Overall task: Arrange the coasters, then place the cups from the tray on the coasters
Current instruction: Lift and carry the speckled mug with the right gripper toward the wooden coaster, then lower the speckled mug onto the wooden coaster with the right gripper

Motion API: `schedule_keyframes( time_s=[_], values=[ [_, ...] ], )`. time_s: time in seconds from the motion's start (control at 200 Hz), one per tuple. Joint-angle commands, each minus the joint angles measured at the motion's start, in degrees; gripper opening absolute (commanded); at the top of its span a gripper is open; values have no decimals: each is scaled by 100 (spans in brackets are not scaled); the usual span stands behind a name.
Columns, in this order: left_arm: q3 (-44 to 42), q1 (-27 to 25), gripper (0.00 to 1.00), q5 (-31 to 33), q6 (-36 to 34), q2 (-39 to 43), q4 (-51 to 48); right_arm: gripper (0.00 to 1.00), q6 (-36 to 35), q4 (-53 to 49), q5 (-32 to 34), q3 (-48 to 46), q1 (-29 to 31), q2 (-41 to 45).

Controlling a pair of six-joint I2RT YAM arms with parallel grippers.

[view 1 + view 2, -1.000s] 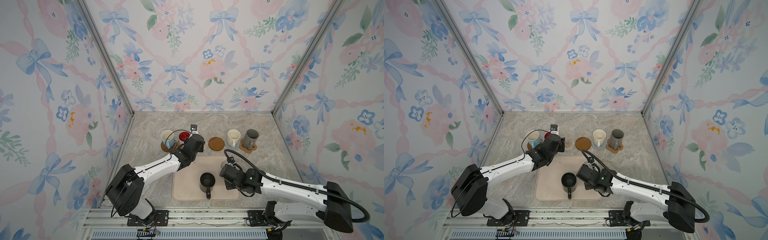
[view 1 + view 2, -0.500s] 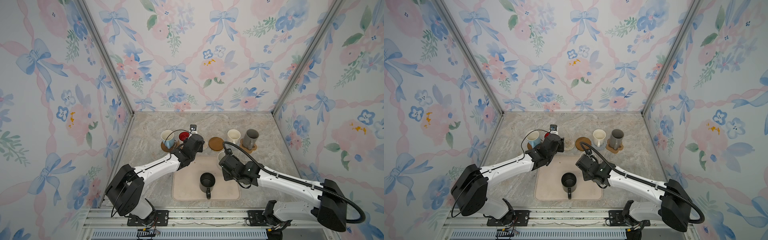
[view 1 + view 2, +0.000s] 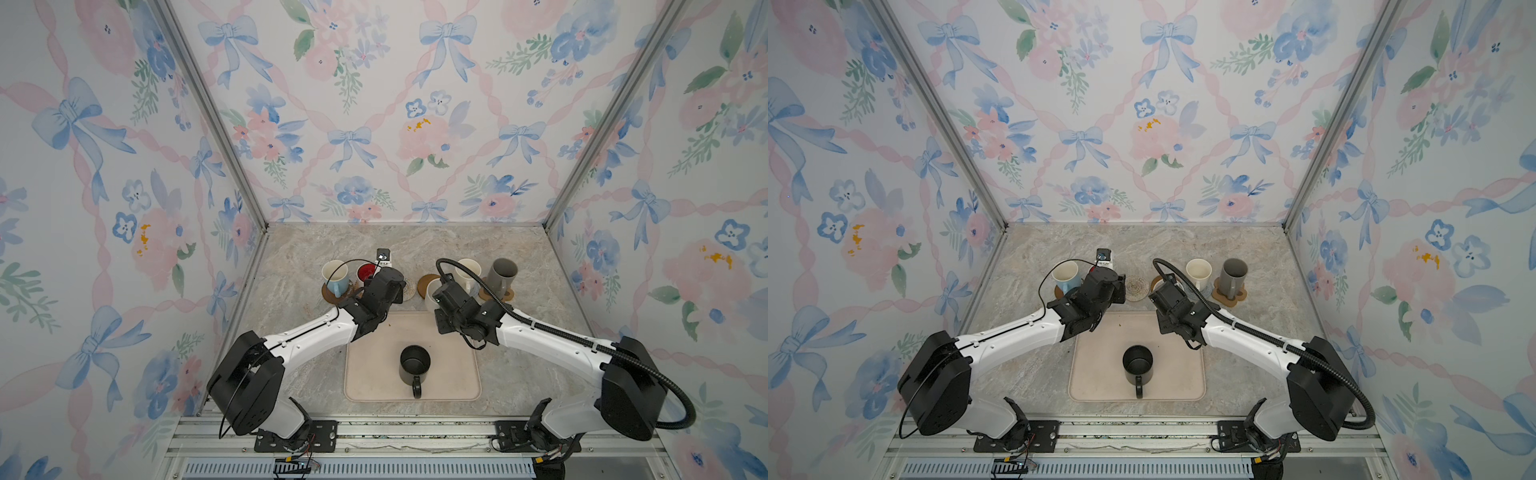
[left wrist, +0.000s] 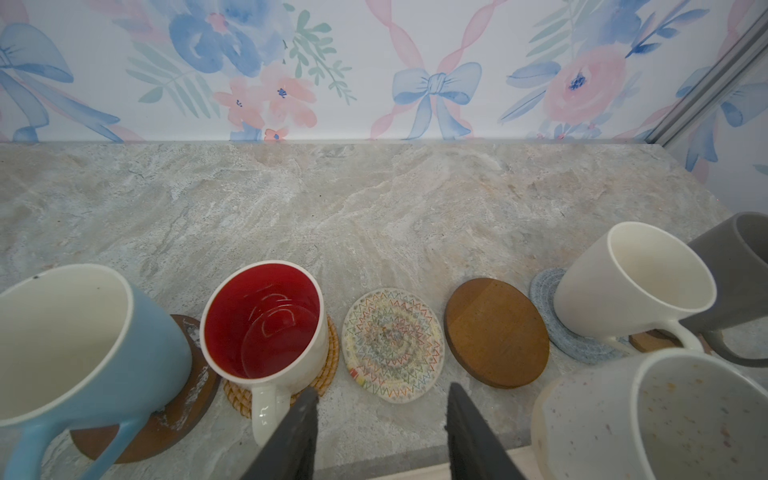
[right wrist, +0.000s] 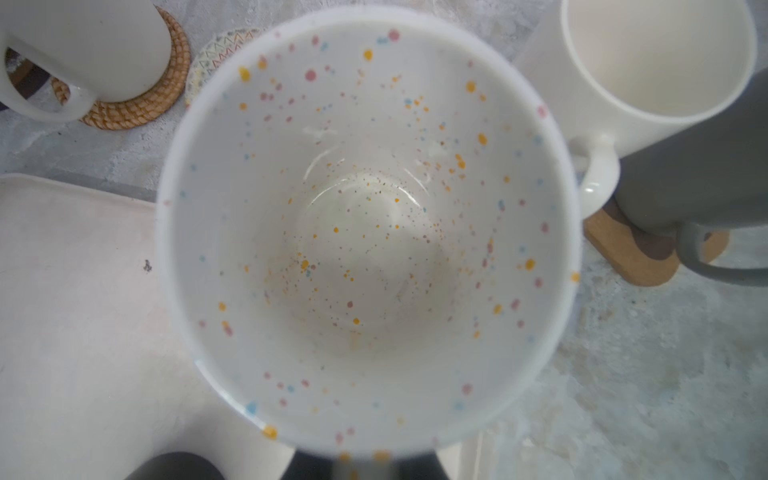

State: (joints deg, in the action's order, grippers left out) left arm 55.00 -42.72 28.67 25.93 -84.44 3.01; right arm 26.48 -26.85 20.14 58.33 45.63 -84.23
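My right gripper (image 3: pixel 438 297) is shut on the speckled white cup (image 5: pixel 365 232), held above the tray's far edge just in front of the bare brown disc coaster (image 4: pixel 496 332); its fingers are hidden under the cup. My left gripper (image 4: pixel 383 390) is open and empty in front of the bare cream woven coaster (image 4: pixel 392 345). The black cup (image 3: pixel 414 361) stands on the beige tray (image 3: pixel 365 374). In the back row the light blue cup (image 4: pixel 75 345), red-inside cup (image 4: pixel 264 320), cream cup (image 4: pixel 631 282) and grey cup (image 4: pixel 731 282) each sit on a coaster.
The rattan coaster (image 5: pixel 137 95) and the paw-shaped wooden coaster (image 5: pixel 636 257) stick out from under their cups. Flowered walls close in the marble table (image 3: pixel 415 245) on three sides. Both forearms reach over the tray's far corners.
My right arm has carried the speckled cup from over the tray's right part toward the back row, up to the brown disc. The left arm has not moved.
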Motion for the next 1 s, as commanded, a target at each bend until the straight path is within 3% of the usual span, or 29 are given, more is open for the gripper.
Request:
schedule_keyframes(
  time_s=[0.0,0.295,0.995],
  values=[
    [-120,44,47,-10,16,191,-46,0,-163,745,169,352,-164,-52],
    [-159,79,47,-28,26,209,-48,0,-412,907,124,962,-450,-616],
    [-203,181,47,-54,79,209,-46,0,-612,786,-247,1415,-820,-1262]
  ],
)
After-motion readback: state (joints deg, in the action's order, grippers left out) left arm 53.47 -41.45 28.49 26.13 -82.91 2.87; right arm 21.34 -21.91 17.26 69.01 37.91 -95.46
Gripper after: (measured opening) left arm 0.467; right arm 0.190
